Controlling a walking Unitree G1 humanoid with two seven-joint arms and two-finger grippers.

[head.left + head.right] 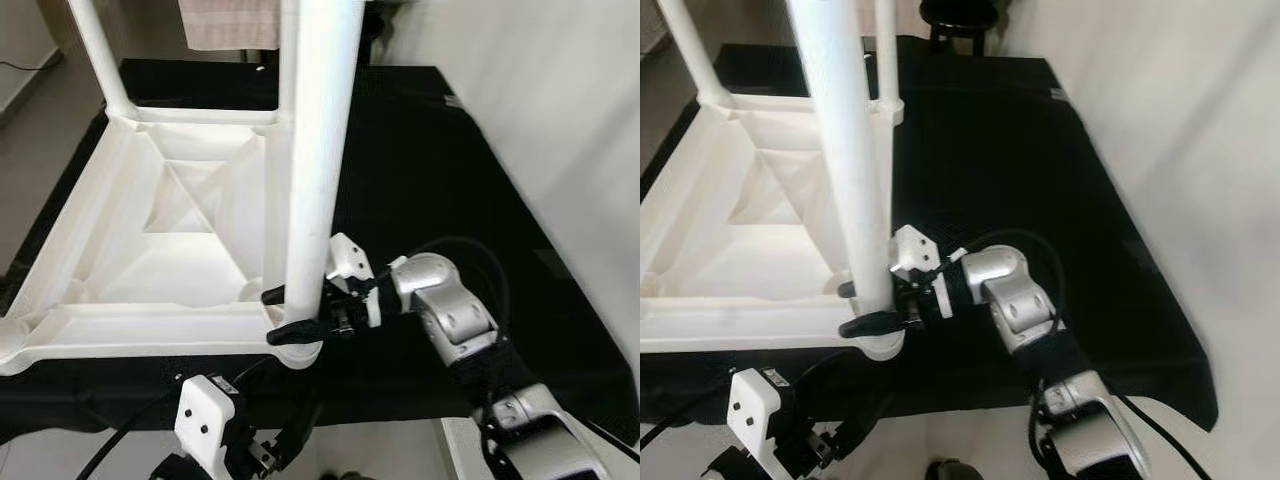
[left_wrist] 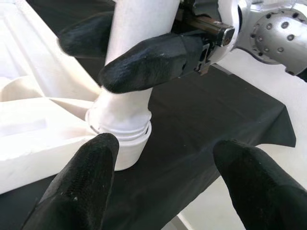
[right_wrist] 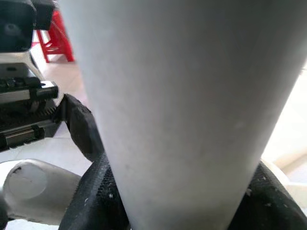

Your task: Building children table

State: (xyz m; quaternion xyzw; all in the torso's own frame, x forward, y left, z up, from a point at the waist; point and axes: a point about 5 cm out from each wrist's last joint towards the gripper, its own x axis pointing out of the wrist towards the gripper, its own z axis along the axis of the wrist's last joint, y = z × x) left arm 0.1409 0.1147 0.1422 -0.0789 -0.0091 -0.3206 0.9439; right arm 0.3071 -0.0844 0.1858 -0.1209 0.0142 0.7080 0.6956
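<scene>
Left eye view: the white plastic children's table top (image 1: 150, 230) lies upside down on the black-clothed worktop (image 1: 430, 170), ribbed underside up, toward the left. Three white tubular plastic legs show standing in its corner sockets: one at the far left (image 1: 100, 55), one at the far right corner (image 1: 886, 55), and the near right leg (image 1: 320, 150). The right gripper (image 1: 290, 315) reaches in from the right, its jaws clamped around that near leg just above the near right corner socket (image 2: 125, 139). In the left wrist view a ring of the leg's base can be seen above the socket rim, so it seems not fully seated. The left gripper (image 2: 163, 177) hovers low at the near edge, jaws apart, pointing at that socket. The near left corner (image 1: 15, 345) carries a leg too, mostly out of view, so I judge a final push here and turning the table upright remain.
</scene>
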